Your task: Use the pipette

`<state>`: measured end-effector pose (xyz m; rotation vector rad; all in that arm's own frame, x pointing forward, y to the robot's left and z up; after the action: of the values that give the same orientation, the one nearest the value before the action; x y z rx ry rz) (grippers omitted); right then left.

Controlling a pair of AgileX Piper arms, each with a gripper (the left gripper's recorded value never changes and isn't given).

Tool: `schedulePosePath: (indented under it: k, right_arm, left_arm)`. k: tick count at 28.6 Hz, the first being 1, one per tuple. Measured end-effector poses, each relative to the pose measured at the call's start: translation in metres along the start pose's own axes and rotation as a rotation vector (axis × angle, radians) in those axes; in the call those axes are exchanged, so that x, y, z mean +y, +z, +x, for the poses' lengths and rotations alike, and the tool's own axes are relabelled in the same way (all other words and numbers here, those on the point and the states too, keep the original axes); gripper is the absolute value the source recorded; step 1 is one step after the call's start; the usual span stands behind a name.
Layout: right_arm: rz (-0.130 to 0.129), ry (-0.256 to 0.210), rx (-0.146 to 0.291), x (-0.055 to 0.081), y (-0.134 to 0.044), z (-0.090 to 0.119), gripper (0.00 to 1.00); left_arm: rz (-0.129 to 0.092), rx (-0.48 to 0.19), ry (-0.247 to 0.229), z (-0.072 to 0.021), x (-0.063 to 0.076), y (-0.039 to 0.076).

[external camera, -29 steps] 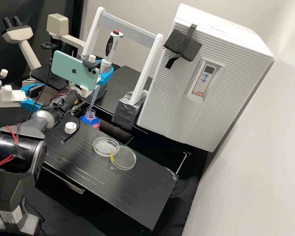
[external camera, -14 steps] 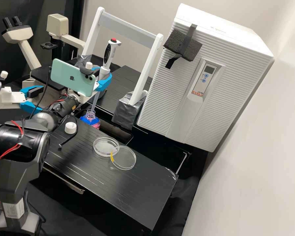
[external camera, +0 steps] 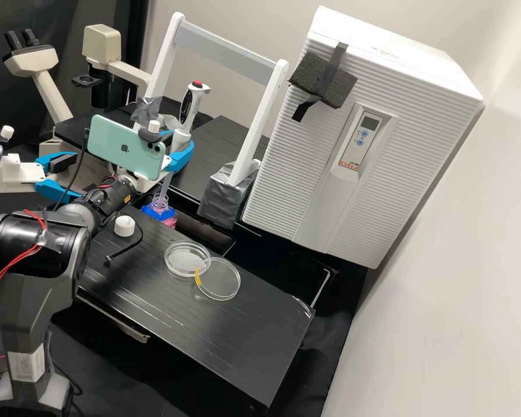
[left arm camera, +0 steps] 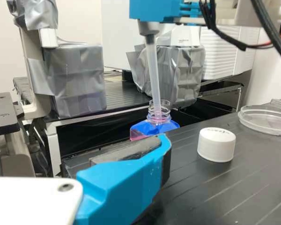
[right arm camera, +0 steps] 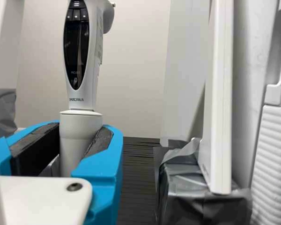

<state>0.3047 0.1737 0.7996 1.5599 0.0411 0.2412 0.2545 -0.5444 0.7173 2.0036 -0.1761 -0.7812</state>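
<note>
Our right gripper (right arm camera: pixel 68 150) squeezes the pipette (right arm camera: pixel 82 56) tight around its thick lower part. That keeps it standing straight up, so the long thin tip (left arm camera: pixel 153 70) goes down into the open neck of the bottle (left arm camera: pixel 154 126). We cannot tell if the tip reaches the pink liquid. The white cap (left arm camera: pixel 217 144) lies on the bench (external camera: pixel 243 336) beside the bottle, out of the way. Our left gripper (external camera: pixel 52 172) sits off to the side, fingers spread, holding nothing. Two clear dishes (external camera: pixel 186 258) lie near, maybe for the liquid.
</note>
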Motion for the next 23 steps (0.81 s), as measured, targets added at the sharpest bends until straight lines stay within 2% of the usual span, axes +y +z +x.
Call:
schedulePosePath:
  k: [2,5,15,18,23]
  right_arm:
    - [0.006,-0.01,-0.004,-0.004,0.001,-0.001,0.0]
    - [0.002,-0.018,-0.013,-0.006,0.004,-0.001,0.0]
    - [0.009,-0.012,-0.017,-0.004,0.004,-0.002,0.0]
    - [0.018,0.002,-0.01,0.003,0.001,-0.002,0.0]
    - [0.048,0.064,0.023,0.024,-0.011,-0.001,0.0]
  left_arm:
    - [-0.001,0.001,-0.003,0.0,-0.001,0.0]
    - [-0.003,0.003,-0.012,-0.0014,-0.003,0.0]
    - [-0.003,0.004,-0.013,-0.0017,-0.004,-0.001]
    - [-0.003,0.004,-0.013,-0.0017,-0.004,-0.001]
    - [-0.003,0.004,-0.013,-0.0017,-0.004,-0.001]
